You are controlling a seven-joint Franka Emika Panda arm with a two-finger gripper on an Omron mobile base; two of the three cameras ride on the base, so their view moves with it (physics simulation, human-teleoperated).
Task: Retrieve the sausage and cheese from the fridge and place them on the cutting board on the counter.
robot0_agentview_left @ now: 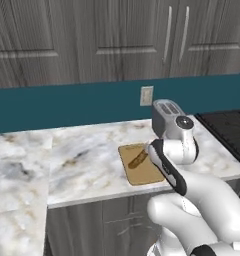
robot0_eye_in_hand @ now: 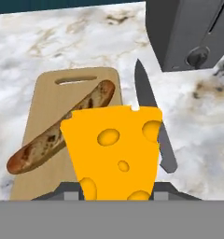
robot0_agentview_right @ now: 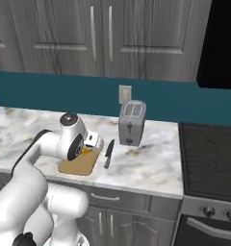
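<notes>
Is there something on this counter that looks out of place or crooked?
Nothing is spilled or damaged. The sausage lies slanted across the cutting board, and a knife lies loose on the counter right beside the board's edge.

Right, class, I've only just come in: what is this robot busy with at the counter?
The robot's gripper is shut on the cheese, a yellow wedge with holes, and holds it just above the cutting board on the marble counter. The sausage already lies on the board. A knife lies on the counter beside the board, with a toaster behind it. The cheese has not yet been set down.
</notes>
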